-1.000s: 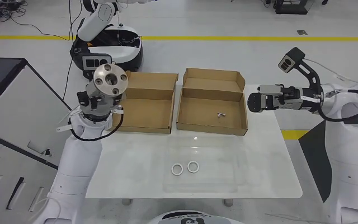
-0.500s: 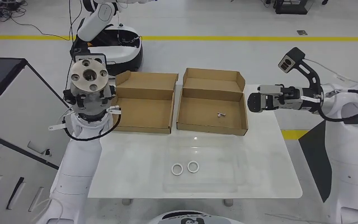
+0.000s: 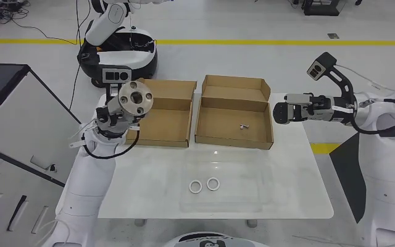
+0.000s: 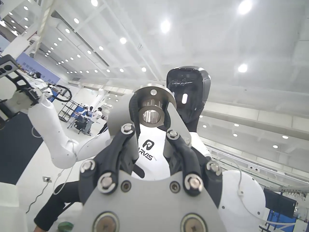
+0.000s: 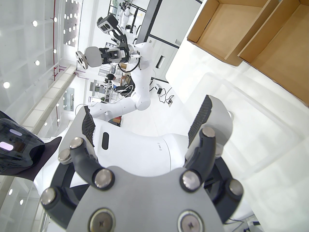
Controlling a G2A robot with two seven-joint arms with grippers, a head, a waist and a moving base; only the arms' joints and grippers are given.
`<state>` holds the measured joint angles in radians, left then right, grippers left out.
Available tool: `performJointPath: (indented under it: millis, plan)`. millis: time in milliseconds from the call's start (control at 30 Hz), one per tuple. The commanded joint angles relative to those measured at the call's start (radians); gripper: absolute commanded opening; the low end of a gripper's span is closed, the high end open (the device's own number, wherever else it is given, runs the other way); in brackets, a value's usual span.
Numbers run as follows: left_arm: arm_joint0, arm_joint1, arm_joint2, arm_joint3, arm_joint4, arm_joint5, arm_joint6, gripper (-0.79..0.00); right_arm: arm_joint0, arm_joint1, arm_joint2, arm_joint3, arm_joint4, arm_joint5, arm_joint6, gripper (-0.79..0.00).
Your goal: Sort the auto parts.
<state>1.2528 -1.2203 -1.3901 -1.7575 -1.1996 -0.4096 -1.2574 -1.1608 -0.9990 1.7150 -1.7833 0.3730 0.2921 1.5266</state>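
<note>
The left end effector (image 4: 150, 115) grasps a flanged metal bushing (image 3: 135, 99), raised over the 9 o'clock wall of the left cardboard box (image 3: 163, 120). The right end effector (image 3: 279, 113) hangs released at the 2 o'clock edge of the worktop (image 3: 290, 179), just beside the right cardboard box (image 3: 228, 123). Two white rings (image 3: 195, 186) lie near 6 o'clock.

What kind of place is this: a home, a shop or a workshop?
Probably a large robot test hall or industrial lab: a high ceiling with rows of lamps, a yellow floor line, and another white robot behind the table.
</note>
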Motion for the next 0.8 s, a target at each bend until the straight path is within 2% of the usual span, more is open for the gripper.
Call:
performJointPath:
  millis: [0,267,767]
  plan:
    - [0.002,-0.003,0.0,-0.001,-0.03,0.004,0.005,-0.785,0.0,0.0,0.0,0.0,0.0,0.0,0.0,0.0]
    - [0.003,-0.009,-0.022,0.007,-0.1,0.028,0.016,-0.785,0.0,0.0,0.0,0.0,0.0,0.0,0.0,0.0]
    - [0.003,-0.009,-0.022,0.007,-0.1,0.028,0.016,-0.785,0.0,0.0,0.0,0.0,0.0,0.0,0.0,0.0]
